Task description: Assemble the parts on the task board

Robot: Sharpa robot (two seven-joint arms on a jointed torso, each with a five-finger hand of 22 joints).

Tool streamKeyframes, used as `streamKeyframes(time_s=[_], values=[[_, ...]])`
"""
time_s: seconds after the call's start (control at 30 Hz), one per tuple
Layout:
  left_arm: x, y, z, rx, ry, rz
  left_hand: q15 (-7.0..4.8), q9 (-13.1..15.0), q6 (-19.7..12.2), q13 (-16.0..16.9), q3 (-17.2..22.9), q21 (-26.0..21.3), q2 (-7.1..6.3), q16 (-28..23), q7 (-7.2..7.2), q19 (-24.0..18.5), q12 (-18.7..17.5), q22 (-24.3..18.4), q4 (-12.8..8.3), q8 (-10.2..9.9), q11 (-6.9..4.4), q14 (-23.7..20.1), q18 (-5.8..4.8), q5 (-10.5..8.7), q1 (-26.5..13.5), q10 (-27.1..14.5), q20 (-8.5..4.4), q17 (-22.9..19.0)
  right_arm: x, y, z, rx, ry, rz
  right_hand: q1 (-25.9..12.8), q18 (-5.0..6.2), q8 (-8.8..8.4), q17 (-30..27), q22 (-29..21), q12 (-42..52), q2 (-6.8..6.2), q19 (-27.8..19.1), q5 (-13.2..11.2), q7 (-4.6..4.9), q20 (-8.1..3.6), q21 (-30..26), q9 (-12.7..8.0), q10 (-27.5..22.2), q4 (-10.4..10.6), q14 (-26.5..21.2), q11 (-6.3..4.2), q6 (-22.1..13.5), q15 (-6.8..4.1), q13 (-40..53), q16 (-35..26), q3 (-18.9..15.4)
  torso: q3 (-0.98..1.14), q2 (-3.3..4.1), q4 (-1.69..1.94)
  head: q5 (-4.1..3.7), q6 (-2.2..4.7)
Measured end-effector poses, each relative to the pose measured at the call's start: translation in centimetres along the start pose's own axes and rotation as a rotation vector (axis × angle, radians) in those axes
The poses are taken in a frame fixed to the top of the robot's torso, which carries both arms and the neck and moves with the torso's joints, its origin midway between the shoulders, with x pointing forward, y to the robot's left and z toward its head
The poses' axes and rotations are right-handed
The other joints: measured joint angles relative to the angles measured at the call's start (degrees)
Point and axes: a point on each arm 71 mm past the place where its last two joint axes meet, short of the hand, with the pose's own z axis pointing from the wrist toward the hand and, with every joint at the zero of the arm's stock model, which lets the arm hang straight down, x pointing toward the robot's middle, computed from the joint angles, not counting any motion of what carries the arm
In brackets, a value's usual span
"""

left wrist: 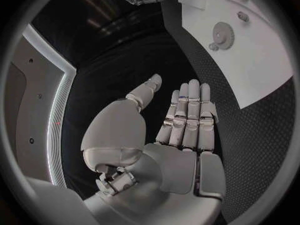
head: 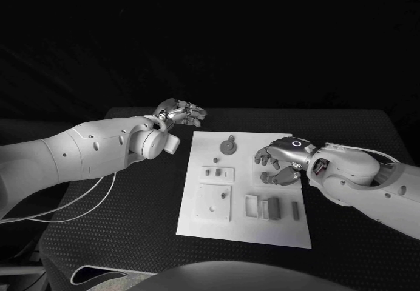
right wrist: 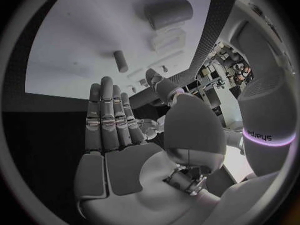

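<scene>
The white task board point(head: 246, 227) lies in the middle of the black table. On it sit grey parts: a round gear-like piece point(head: 228, 146) at the far end, a slotted block point(head: 219, 174), a square plate point(head: 213, 202) and bars point(head: 272, 207) lying flat near the front. My right hand point(head: 280, 162) hovers over the board's right side, fingers apart, holding nothing; its flat palm point(right wrist: 115, 135) faces the board point(right wrist: 81, 35). My left hand point(head: 179, 113) hangs off the board's far left corner, fingers straight point(left wrist: 187, 120) and nothing in them. The gear point(left wrist: 222, 33) lies to the right of it.
A short cylinder point(right wrist: 167, 14) and a small peg point(right wrist: 120, 61) are on the board ahead of my right hand. A thin bar point(head: 295, 210) lies flat near the board's right edge. A cable point(head: 87, 200) trails on the table under my left arm.
</scene>
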Motion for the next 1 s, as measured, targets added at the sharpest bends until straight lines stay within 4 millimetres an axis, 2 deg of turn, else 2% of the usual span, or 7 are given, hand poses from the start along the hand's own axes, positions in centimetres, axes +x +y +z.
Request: streamKeyframes(time_s=[0.17,0.4,0.57,0.7,0.8,0.93,1.0], values=[[0.1,0.0,0.0,0.002,0.002,-0.001,0.00,0.0,0.0,0.0,0.0,0.0,0.00,0.0,0.00,0.0,0.0,0.0,0.0,0.0,0.00,0.0,0.00,0.00,0.0,0.0,0.00,0.0,0.8,-0.2,0.6,0.017,0.039,-0.034,0.2,0.00,0.33,0.4,0.0,0.0,-0.14,0.0,0.0,0.44,0.00,0.0,0.1,0.0,0.3,0.0,0.00,0.1,0.00,0.2,0.0,0.3,-0.10,0.03,0.04,-0.11,-0.06],[0.0,0.0,0.0,0.002,0.001,0.000,0.00,0.0,0.0,0.0,0.0,0.0,0.00,0.0,0.00,0.0,0.0,0.0,0.0,0.0,0.00,0.0,0.00,0.00,0.0,0.0,0.00,0.1,1.6,-0.5,0.7,0.037,0.070,-0.069,1.7,0.00,1.03,0.7,0.0,0.0,0.60,0.0,0.0,0.55,0.00,0.0,0.5,0.0,0.1,0.0,-0.01,0.8,0.00,0.5,0.2,0.9,-0.14,0.03,0.14,-0.17,-0.26],[0.0,0.0,0.0,0.002,0.000,0.000,0.00,0.0,0.0,0.0,0.0,0.0,0.00,0.0,0.00,0.0,0.0,0.0,0.0,0.0,0.00,0.0,0.00,0.00,0.0,0.0,0.00,0.1,2.0,-0.4,0.8,0.036,0.087,-0.080,4.0,0.00,2.49,1.3,0.0,1.6,2.94,1.3,0.0,1.22,-0.49,0.7,1.0,2.4,-0.8,1.2,-1.27,2.9,-1.15,1.5,1.2,1.5,-0.21,0.03,0.14,-0.17,-0.30],[0.0,0.0,0.0,0.002,0.001,-0.001,0.00,0.0,0.0,0.0,0.0,0.0,0.00,0.0,0.00,0.0,0.0,0.0,0.0,0.0,0.00,0.0,0.00,0.00,0.0,0.0,0.00,0.1,2.2,-0.1,0.9,0.032,0.090,-0.080,3.2,0.00,3.30,1.7,0.0,2.9,5.74,2.5,0.0,1.73,-0.83,1.5,1.2,5.1,-0.9,2.5,-2.37,4.9,-2.28,2.5,1.8,1.2,-0.21,0.03,0.11,-0.07,-0.38],[0.0,0.0,0.0,0.002,0.001,-0.001,0.00,0.0,0.0,0.0,0.0,0.0,0.00,-0.2,0.00,0.0,0.0,-0.1,0.0,0.0,0.00,0.0,0.00,0.00,0.0,0.0,0.00,0.1,2.2,0.0,1.0,0.030,0.090,-0.080,2.8,0.00,3.83,1.7,0.0,3.4,6.64,3.0,0.0,1.30,-1.33,1.7,1.3,6.1,-0.9,3.1,-3.00,6.2,-2.65,2.9,1.8,1.2,-0.18,0.03,0.10,-0.03,-0.47],[0.0,0.0,0.0,0.002,0.001,-0.001,0.00,0.0,0.0,0.0,-0.1,0.0,0.01,-0.2,0.00,0.0,0.0,-0.1,0.1,0.0,0.00,0.0,0.00,0.00,0.0,0.0,0.00,0.2,2.2,0.1,1.1,0.027,0.089,-0.079,2.3,0.00,4.18,1.8,0.0,3.8,7.21,3.4,0.0,0.87,-1.33,1.7,1.4,7.0,-0.9,3.6,-3.49,7.1,-2.92,3.3,2.0,1.2,-0.14,0.03,0.09,-0.03,-0.52],[0.0,0.0,0.0,0.002,0.000,-0.001,0.00,0.0,0.0,0.0,-0.2,0.0,0.00,-0.2,0.00,0.0,0.0,-0.1,0.2,0.0,0.00,0.0,0.00,0.00,0.0,0.0,0.00,0.2,2.2,0.2,1.1,0.026,0.089,-0.079,2.5,0.00,4.18,1.8,0.0,3.8,7.42,3.4,0.0,0.83,-1.34,1.9,1.4,7.2,-0.9,3.7,-3.29,7.2,-2.87,3.4,2.0,1.2,-0.14,0.03,0.08,-0.01,-0.56]])
